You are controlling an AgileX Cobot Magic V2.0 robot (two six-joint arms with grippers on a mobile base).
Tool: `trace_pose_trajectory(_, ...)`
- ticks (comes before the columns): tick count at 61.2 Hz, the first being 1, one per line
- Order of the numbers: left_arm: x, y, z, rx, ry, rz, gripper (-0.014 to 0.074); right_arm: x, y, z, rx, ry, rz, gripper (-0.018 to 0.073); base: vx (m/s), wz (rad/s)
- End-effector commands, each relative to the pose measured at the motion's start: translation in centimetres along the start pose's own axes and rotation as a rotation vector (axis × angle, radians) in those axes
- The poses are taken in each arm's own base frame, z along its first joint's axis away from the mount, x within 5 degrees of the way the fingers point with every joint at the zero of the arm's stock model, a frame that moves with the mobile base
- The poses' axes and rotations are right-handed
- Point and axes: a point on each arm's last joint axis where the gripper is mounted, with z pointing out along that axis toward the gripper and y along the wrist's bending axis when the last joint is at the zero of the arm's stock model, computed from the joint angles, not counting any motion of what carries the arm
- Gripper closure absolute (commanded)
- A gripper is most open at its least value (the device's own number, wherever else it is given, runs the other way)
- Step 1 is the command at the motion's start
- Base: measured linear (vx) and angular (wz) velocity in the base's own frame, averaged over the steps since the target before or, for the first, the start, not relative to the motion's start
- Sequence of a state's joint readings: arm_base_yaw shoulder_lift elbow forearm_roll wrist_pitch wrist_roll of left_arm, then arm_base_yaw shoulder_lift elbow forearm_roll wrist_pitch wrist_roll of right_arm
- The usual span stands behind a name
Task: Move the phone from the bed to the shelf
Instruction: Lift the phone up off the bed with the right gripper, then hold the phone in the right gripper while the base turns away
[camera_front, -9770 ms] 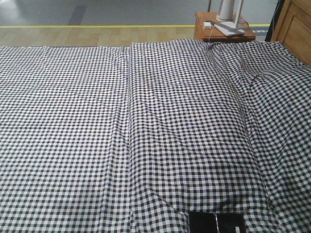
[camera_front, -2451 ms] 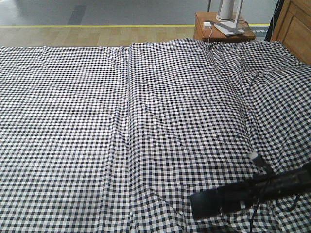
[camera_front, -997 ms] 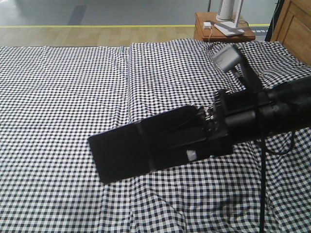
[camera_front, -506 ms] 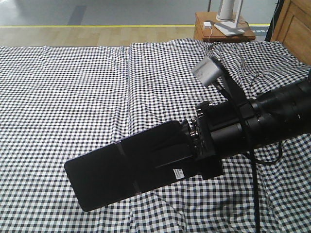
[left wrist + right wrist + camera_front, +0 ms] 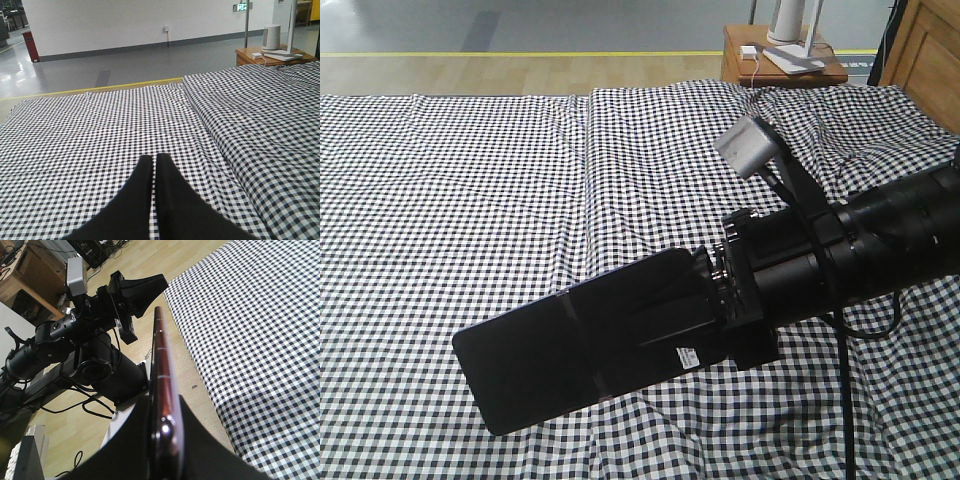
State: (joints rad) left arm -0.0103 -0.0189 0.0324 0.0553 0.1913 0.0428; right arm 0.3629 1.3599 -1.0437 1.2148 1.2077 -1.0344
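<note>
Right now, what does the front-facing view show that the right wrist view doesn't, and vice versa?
Front-facing only: the phone seen on its broad dark face with its white sticker, the grey wrist camera and the bedside table. Right wrist only: the phone edge-on, showing its pinkish rim, and the left hand, shut, on its arm beside the bed. Both: the right hand clamped on the phone, and the checked bed.

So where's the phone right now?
In the front view the phone is held up off the checked bed, low and near the centre. It is clamped in the right gripper, which reaches in from the right.
</note>
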Motion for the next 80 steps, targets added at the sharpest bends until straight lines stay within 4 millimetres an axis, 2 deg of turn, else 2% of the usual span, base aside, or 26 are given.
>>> trace_pose_trajectory(1, -1.52, 0.10, -0.27, -0.003, -0.103, -0.008, 0.0596, -0.98, 2.25, -0.79, -0.107, -0.053, -0.028, 0.0560, -0.01, 0.02)
trace_pose_trajectory(41, -1.52, 0.10, -0.27, -0.003, -0.103, -0.008, 0.0596, -0.98, 2.25, -0.79, -0.107, -0.053, -0.028, 0.0560, -0.03, 0.12)
trace_pose_trajectory(80, -1.52, 0.10, -0.27, -0.003, -0.103, -0.008, 0.0596, -0.98, 2.25, -0.79, -0.107, -0.053, -0.028, 0.0560, -0.10, 0.39)
